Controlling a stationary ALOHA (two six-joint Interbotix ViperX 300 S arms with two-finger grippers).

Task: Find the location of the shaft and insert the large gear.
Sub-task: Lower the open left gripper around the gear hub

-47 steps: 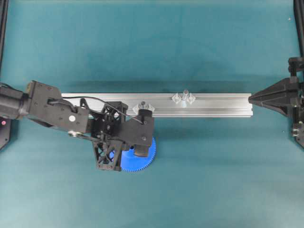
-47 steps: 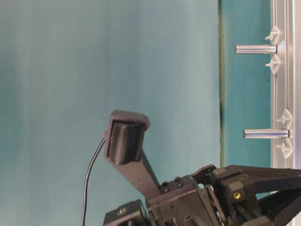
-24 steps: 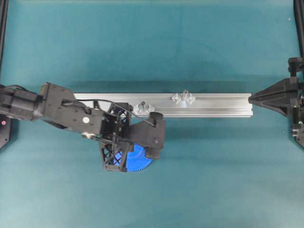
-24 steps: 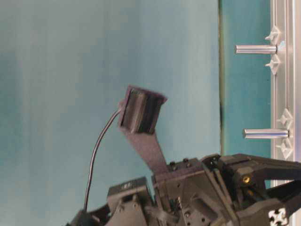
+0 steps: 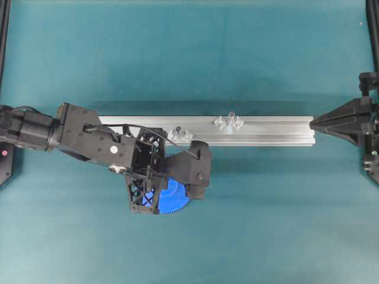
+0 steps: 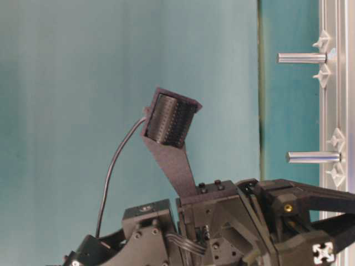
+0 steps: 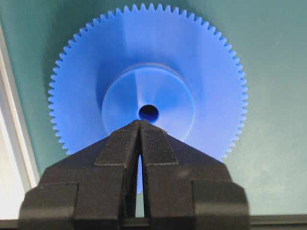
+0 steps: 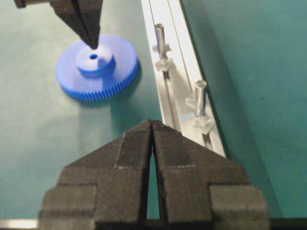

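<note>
The large gear is a blue toothed disc lying flat on the teal mat, just in front of the rail. My left gripper is shut and points down at the gear's raised hub, its tips right beside the centre hole. It holds nothing. The shaft stands upright on the rail between two clear diamond pieces, right of the gear; it is the nearer pin in the right wrist view. My right gripper is shut and empty at the rail's right end.
A long aluminium rail runs across the middle of the mat. A second, similar pin stands on it near the left arm, the farther one in the right wrist view. Dark frame posts border both sides.
My left arm has shifted a little to the right and turned over the gear. The gear has stayed in place. The right arm has not moved.
</note>
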